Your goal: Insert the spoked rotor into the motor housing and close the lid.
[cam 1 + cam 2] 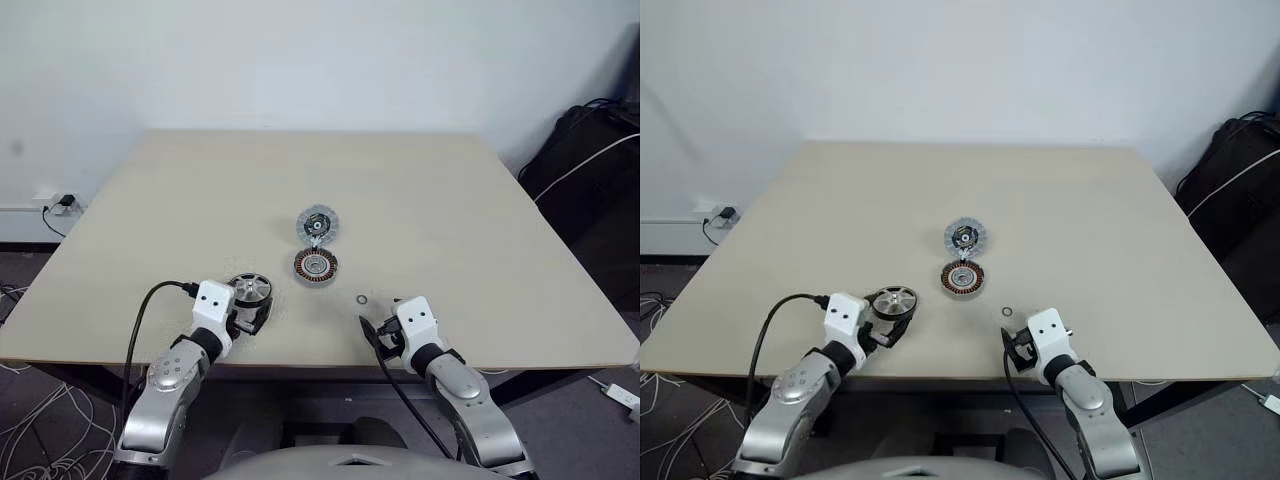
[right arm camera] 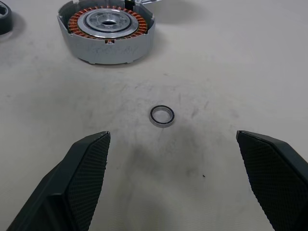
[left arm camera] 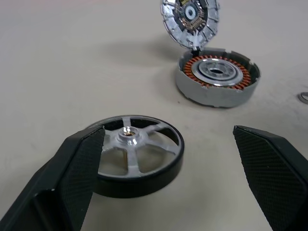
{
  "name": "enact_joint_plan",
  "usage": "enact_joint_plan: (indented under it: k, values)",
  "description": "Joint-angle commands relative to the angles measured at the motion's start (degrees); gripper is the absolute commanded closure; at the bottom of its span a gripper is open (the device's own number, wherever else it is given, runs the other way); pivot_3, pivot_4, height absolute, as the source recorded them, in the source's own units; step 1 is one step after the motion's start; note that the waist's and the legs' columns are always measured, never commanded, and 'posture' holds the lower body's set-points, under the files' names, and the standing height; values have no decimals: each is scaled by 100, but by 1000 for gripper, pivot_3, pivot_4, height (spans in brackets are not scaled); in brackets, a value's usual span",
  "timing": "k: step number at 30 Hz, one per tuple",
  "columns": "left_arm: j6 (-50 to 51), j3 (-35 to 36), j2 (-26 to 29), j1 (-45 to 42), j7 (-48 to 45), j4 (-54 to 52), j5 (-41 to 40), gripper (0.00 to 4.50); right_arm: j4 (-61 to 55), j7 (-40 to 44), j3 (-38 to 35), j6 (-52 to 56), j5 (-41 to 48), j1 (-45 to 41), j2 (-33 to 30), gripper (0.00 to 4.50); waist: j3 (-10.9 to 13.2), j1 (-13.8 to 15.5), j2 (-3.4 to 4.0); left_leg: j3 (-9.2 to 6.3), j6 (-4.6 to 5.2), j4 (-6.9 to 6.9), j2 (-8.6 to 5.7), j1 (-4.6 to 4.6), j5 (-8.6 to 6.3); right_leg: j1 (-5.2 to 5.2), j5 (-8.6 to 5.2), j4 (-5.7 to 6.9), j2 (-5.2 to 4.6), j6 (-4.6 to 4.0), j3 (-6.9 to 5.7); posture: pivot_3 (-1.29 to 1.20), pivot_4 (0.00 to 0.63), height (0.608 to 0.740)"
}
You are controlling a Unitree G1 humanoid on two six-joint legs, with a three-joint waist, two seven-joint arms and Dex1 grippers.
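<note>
The spoked rotor [image 1: 249, 288], one only, lies flat near the tabletop's [image 1: 480, 230] front edge, before your left tool [image 3: 168, 159], spread wide and empty. You have one motor housing [image 1: 315, 265] mid-tabletop, its single lid [image 1: 318, 223] just behind, one washer ring [image 2: 161, 115] before your right tool [image 2: 173, 178], also agape.

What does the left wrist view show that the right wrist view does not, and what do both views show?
Left wrist view alone: the whole spoked rotor lying flat on the table between the open left tool, and the lid standing open behind the motor housing. Right wrist view alone: the open right tool and the small washer ring lying whole ahead of it. Both share the motor housing with its copper windings and the beige table.
</note>
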Motion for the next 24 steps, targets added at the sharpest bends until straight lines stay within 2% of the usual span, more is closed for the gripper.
enact_joint_plan:
  k: [1,16,24]
  values:
    - [-241,184,-88,-110,-13,-292,-152,0,-93,-30,-45,-133,-6,-83,31,23,0,0,0,0,0,0,0,0,0,0,0,0,0,0,0,0,0,740]
    - [-142,169,-114,63,-225,-265,-305,0,1,-155,-159,-29,88,-218,225,23,0,-3,-1,0,0,-1,0,0,0,0,0,-3,0,0,0,0,0,740]
    - [-108,121,-117,55,-236,-273,-288,0,749,-507,-153,21,-25,-904,638,23,2,-12,0,0,-1,-2,-1,-1,0,-1,1,-3,1,0,0,0,0,740]
